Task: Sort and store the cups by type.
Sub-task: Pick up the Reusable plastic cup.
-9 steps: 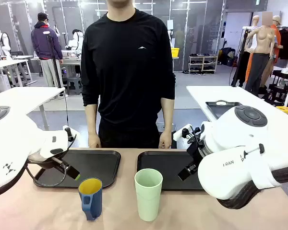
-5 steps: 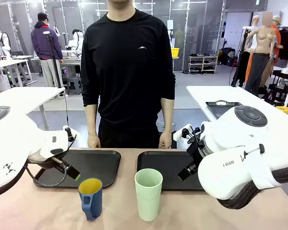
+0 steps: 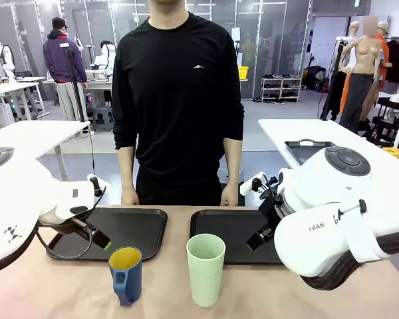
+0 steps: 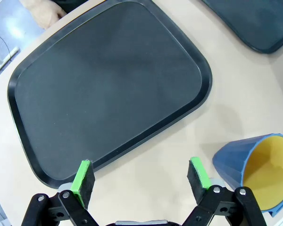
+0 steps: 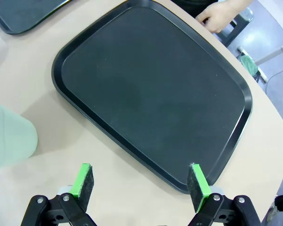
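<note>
The dark blue mug [image 3: 125,274] with a yellow inside stands on the table in front of the left black tray [image 3: 113,232]. The tall mint-green tumbler [image 3: 205,269] stands to its right, before the right black tray [image 3: 229,229]. My left gripper [image 3: 97,238] hovers over the near edge of the left tray; in its wrist view it [image 4: 141,176] is open and holds nothing, with the mug [image 4: 254,176] to its right. My right gripper [image 3: 258,239] hangs over the right tray; its wrist view shows it [image 5: 141,181] open, with the tumbler [image 5: 9,141] off to the left.
A person in black stands at the far side, a hand [image 3: 129,195] resting behind each tray, the other hand [image 5: 221,14] by the right tray's corner. Bare tan tabletop [image 3: 266,292] lies around the cups. Both trays [image 4: 108,89] [image 5: 151,89] hold nothing.
</note>
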Controlling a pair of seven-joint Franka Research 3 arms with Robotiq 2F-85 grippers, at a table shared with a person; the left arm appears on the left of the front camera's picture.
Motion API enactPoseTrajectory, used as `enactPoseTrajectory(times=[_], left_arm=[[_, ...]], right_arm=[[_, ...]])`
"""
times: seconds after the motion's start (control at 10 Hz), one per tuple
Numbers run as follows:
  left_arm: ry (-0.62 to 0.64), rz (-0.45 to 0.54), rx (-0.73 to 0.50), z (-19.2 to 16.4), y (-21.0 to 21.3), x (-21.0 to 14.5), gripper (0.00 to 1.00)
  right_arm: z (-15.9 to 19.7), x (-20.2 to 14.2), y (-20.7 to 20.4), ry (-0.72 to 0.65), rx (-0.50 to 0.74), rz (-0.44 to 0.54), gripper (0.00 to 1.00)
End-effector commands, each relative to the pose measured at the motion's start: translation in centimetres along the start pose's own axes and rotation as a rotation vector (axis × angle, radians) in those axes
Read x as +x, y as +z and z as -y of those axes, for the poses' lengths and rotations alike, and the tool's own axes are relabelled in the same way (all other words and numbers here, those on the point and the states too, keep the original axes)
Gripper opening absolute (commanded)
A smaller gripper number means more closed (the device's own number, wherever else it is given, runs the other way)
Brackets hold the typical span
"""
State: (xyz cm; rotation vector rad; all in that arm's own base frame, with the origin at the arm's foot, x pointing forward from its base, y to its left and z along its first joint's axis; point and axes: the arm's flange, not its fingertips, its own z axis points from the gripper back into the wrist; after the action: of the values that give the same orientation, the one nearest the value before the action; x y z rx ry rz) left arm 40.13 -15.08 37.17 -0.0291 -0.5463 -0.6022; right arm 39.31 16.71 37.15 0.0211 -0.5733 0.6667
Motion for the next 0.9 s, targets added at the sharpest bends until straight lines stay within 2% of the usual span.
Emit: enactPoseTrajectory(times=[0.0, 0.8], left_arm=[[0.001, 0.0, 0.0, -0.02, 0.0, 0.0, 1.0], [0.001, 0.0, 0.0, -0.02, 0.0, 0.0, 1.0]], right_arm=[[0.01, 0.0, 0.0, -0.002, 0.0, 0.0, 1.0], [0.01, 0.0, 0.0, -0.002, 0.0, 0.0, 1.0]])
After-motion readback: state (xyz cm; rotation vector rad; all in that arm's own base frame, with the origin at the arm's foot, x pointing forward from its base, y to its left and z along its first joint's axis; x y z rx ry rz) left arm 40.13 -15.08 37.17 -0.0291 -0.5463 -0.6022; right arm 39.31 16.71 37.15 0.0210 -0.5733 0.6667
